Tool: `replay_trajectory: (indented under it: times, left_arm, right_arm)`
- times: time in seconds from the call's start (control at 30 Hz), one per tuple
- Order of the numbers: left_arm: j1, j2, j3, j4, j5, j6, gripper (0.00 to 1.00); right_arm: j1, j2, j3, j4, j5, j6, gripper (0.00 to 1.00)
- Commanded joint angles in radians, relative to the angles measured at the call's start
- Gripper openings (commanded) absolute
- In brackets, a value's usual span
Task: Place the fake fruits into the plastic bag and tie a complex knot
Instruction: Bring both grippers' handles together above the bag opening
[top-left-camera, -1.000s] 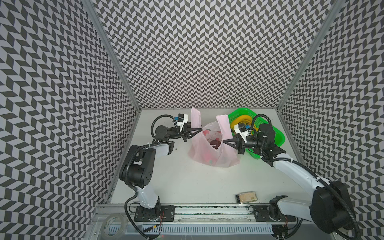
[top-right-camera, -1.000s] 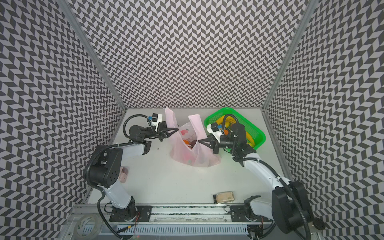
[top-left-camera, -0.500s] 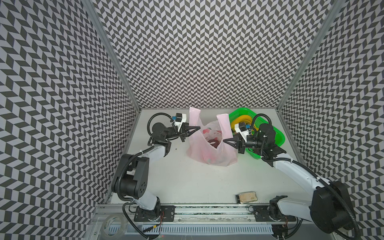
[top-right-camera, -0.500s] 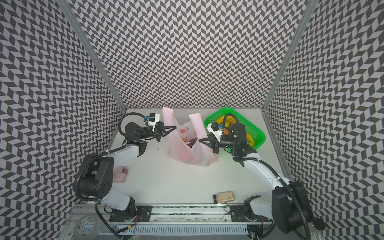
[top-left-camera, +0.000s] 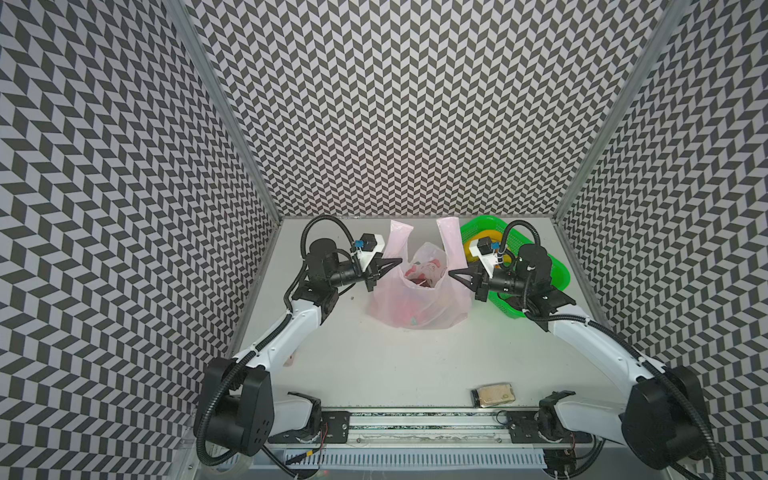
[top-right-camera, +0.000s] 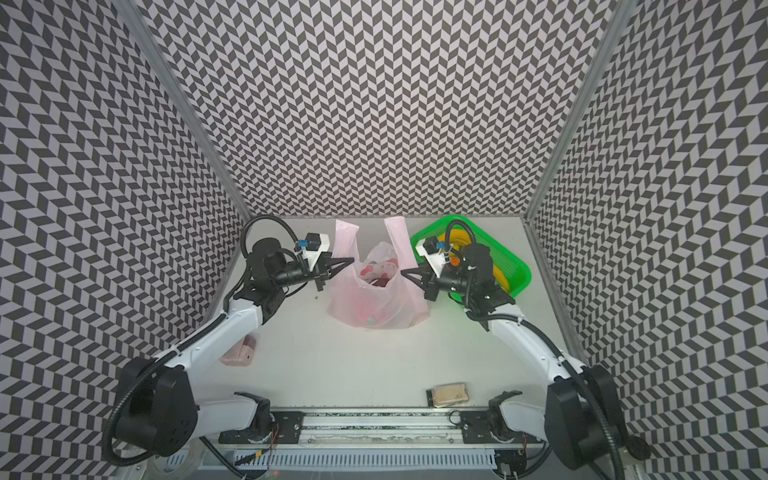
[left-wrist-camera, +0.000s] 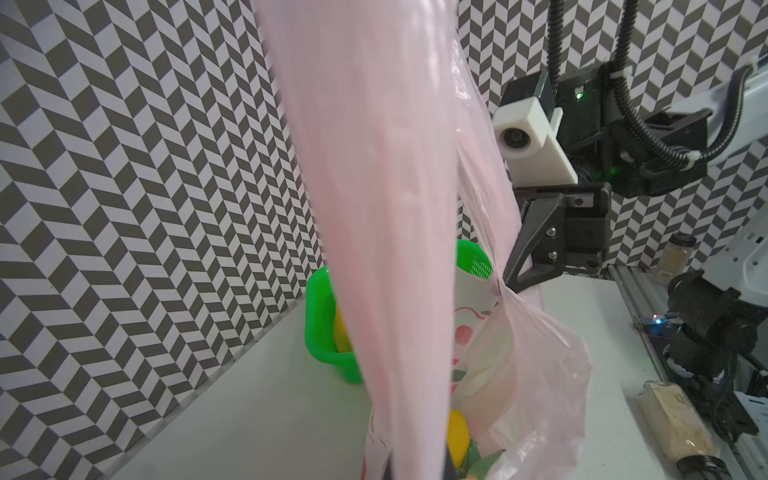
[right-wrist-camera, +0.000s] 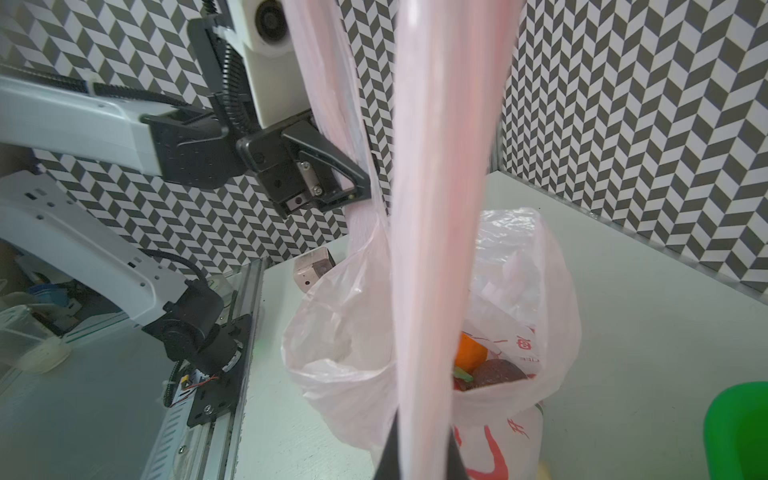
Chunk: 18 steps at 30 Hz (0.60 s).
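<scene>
Fruits (right-wrist-camera: 471, 353) sit in the bag (top-left-camera: 415, 307) on the tabletop (top-left-camera: 415, 365), yellow ones apparently left in the basket (top-left-camera: 557, 278); my left fingers (top-left-camera: 386, 264) and right fingers (top-left-camera: 461, 276) each clench a handle (top-left-camera: 397, 239), knot not yet tied.

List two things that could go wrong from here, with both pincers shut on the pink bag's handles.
1. The left pincer and right pincer pinch the thin translucent pink plastic bag low on its handles. Pulling them apart might tear the film.
2. The bag's mouth gapes over the small glossy toy fruits. A tilt while knotting could spill them.
</scene>
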Motion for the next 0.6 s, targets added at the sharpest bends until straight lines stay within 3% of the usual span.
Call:
replay_trajectory:
  times: [0.0, 0.23, 0.57]
  left_arm:
    - [-0.025, -0.050, 0.031, -0.153, -0.059, 0.131, 0.00]
    - [-0.130, -0.034, 0.119, -0.411, -0.156, 0.316, 0.00]
    - [-0.214, 0.011, 0.240, -0.665, -0.267, 0.440, 0.00]
  right_arm:
    - [-0.003, -0.036, 0.046, -0.025, 0.081, -0.051, 0.00]
    - [-0.005, -0.006, 0.099, -0.156, 0.050, -0.222, 0.00]
    - [-0.003, 0.046, 0.158, -0.306, 0.015, -0.381, 0.00]
